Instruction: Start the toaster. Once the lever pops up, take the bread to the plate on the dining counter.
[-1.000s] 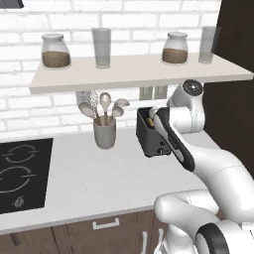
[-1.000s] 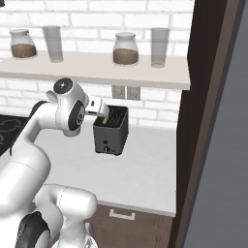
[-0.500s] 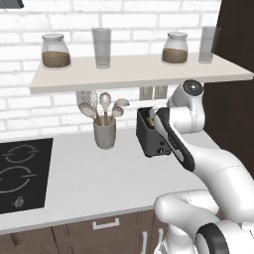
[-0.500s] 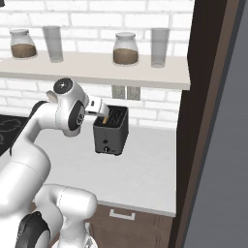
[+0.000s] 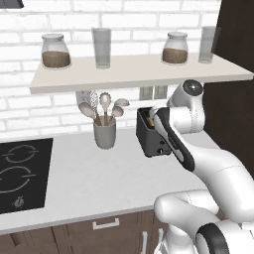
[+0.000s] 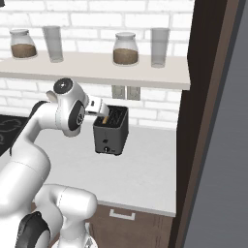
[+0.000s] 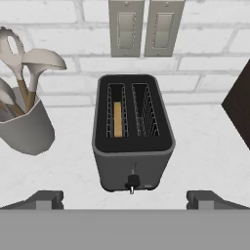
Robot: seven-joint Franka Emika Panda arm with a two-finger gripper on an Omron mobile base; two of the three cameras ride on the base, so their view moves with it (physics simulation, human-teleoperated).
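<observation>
The toaster point(image 7: 133, 134) is seen standing on the grey table point(image 7: 205, 146) against the white brick wall, below two wall sockets point(image 7: 145, 27). The bread point(image 7: 117, 119) is sunk upright in the toaster's left slot as seen in the hand view, while the other slot is bare. The claw point(image 7: 131, 199) is held above and just in front of the toaster, its fingertips point(image 7: 45, 199) spread wide and gripping nothing. A grey utensil cup point(image 5: 104, 133) with spoons is placed near the toaster's side.
</observation>
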